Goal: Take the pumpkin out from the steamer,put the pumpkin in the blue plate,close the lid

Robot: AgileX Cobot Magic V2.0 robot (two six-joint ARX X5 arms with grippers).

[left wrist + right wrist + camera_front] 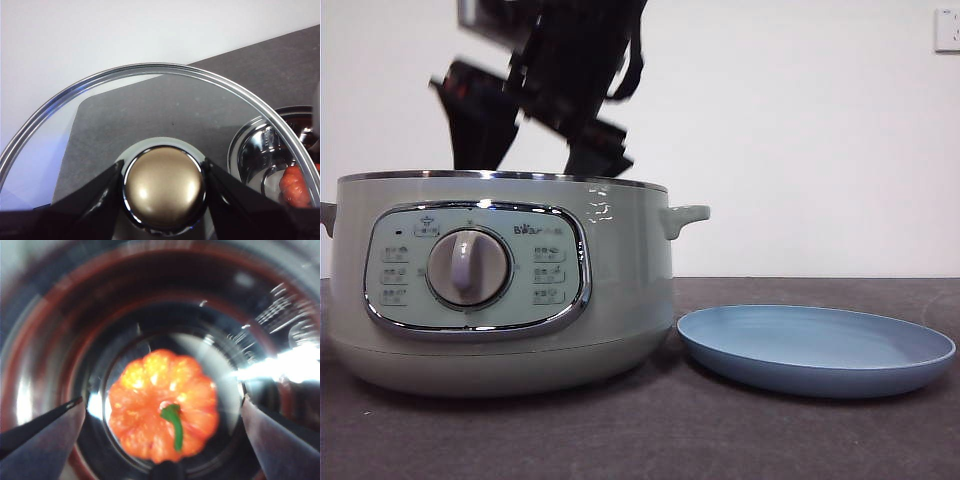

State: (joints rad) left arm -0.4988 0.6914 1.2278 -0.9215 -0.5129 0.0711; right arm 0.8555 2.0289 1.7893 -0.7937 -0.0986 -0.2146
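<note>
Two claws | right claw (160, 440) spread above pumpkin (164, 411) | left claw (164, 187) clamping lid (165, 187)

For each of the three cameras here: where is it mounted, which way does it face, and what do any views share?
Front: low at table height, level at the steamer and blue plate; right tool dips in.
Left wrist: on the left arm, facing its tool shut on the lid.
Right wrist: looks down into the steamer; open tool over the pumpkin.
Both wrist views show the pumpkin.

pumpkin (164, 407) inside steamer (500, 285), blue plate (817, 349) just beside it
</note>
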